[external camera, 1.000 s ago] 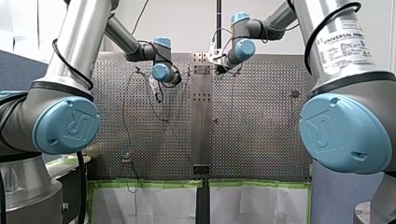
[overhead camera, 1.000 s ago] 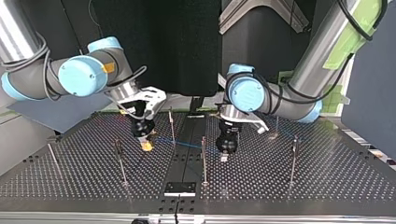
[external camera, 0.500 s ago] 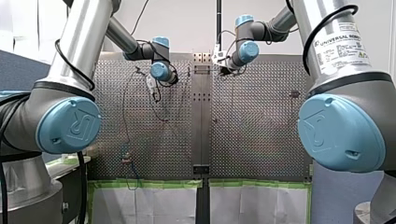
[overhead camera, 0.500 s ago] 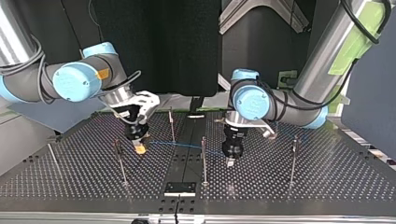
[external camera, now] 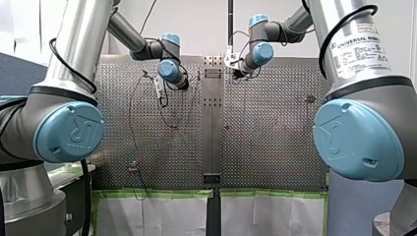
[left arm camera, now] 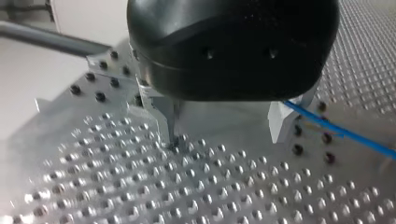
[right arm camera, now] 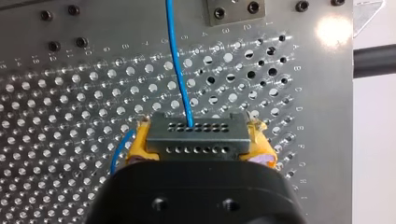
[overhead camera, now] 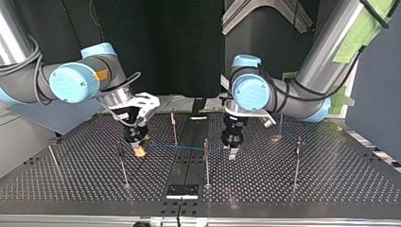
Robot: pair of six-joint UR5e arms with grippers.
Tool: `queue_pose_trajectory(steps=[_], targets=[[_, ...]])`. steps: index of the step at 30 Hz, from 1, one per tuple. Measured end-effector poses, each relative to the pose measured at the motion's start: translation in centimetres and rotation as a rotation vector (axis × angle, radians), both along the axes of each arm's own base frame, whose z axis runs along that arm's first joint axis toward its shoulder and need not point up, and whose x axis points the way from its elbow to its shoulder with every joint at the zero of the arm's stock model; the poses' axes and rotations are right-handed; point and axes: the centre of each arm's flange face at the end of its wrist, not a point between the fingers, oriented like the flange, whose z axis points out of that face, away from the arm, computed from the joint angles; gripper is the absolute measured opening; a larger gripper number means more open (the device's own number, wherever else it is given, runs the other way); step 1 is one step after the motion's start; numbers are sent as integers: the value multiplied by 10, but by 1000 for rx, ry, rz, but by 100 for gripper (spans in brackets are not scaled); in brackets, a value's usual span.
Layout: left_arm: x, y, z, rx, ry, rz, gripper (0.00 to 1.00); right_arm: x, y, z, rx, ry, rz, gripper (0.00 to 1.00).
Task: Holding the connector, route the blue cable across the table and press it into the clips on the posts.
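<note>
Now, at the top view's left, my right gripper [overhead camera: 138,149] clamps the connector [right arm camera: 196,135] between its yellow pads [right arm camera: 135,144], low over the perforated table [overhead camera: 307,179]. The blue cable [right arm camera: 180,79] runs from it past a post [overhead camera: 206,161] to my left gripper [left arm camera: 224,135]. Its metal fingers [left arm camera: 167,122] stand wide apart, the cable beside one, ungripped.

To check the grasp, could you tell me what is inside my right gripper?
A grey connector sits between the right gripper's yellow pads, blue cable leaving it. The gripper's body hides its rear.
</note>
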Motion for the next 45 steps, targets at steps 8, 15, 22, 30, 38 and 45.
queue_pose_trajectory(steps=[8, 15, 22, 30, 38, 45], targets=[[-30, -8, 9, -35, -22, -80, 100, -3, -1, 4, -4, -2, -6, 0], [-61, -9, 12, -31, -5, -108, 100, -6, -2, 5, -4, -2, -11, 0], [-92, -12, 16, -18, 2, -154, 100, -8, -3, 6, -5, -3, -15, 0], [-118, -28, 53, -25, -67, -213, 100, -11, -5, 7, -7, -4, -21, 0], [-123, -55, 67, -31, -77, -223, 100, -13, -6, 8, -8, -4, -25, 0], [-120, -85, 65, -17, -73, -223, 100, -15, -2, 17, -20, -11, -25, 0]])
